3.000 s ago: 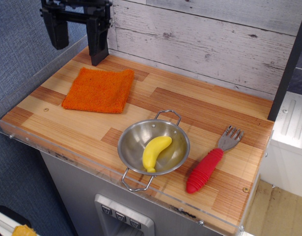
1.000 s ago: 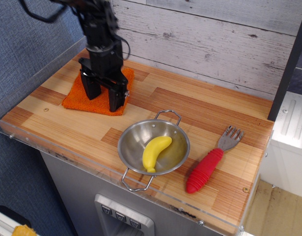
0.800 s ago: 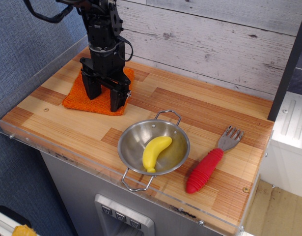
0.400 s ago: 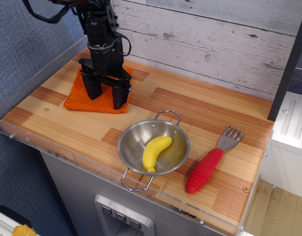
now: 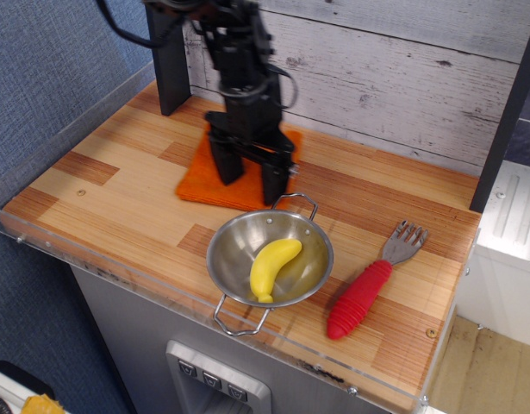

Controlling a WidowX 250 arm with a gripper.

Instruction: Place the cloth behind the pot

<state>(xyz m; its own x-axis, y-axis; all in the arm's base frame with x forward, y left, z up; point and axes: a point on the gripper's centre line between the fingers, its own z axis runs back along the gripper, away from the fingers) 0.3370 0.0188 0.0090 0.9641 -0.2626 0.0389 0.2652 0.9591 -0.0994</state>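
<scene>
The orange cloth [image 5: 201,178] lies on the wooden counter, just behind the steel pot [image 5: 233,250] and touching its far handle area. My black gripper [image 5: 249,186] stands upright on the cloth, one finger on each side of its middle, not gripping it. The fingers hide the cloth's centre. The pot sits near the front edge and holds a yellow banana [image 5: 271,266].
A fork with a red ribbed handle [image 5: 361,297] lies right of the pot. A clear plastic rim [image 5: 118,263] runs along the counter's front and left. A whitewashed plank wall [image 5: 394,78] and a dark post [image 5: 168,69] stand at the back.
The gripper came down onto the cloth at the far left and has moved right with it. The cloth now lies behind the pot. Pot, banana and fork have not moved.
</scene>
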